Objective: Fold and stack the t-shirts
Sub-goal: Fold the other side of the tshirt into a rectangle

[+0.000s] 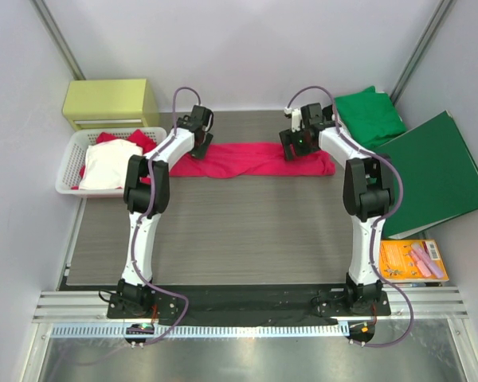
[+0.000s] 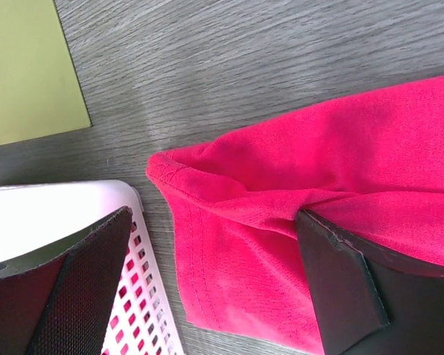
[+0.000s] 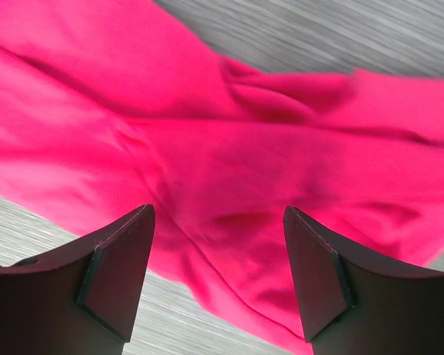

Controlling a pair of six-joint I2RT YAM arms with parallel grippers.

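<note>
Right gripper (image 3: pixel 218 216) jaws apart over pinkish-red t-shirt (image 3: pixel 244 133), left gripper (image 2: pixel 213 218) jaws apart at its end beside white basket (image 2: pixel 59 203)

Left gripper (image 1: pixel 201 140): upper centre-left of overhead view, jaws spread wide.
Right gripper (image 1: pixel 292 148): upper centre-right, pointing down, jaws apart.

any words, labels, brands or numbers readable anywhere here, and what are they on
No text can be read in any view.
Orange packet beside the dark-green folder: there may be print on its face, too small to read.
Pinkish-red t-shirt: no label or print shows.
</note>
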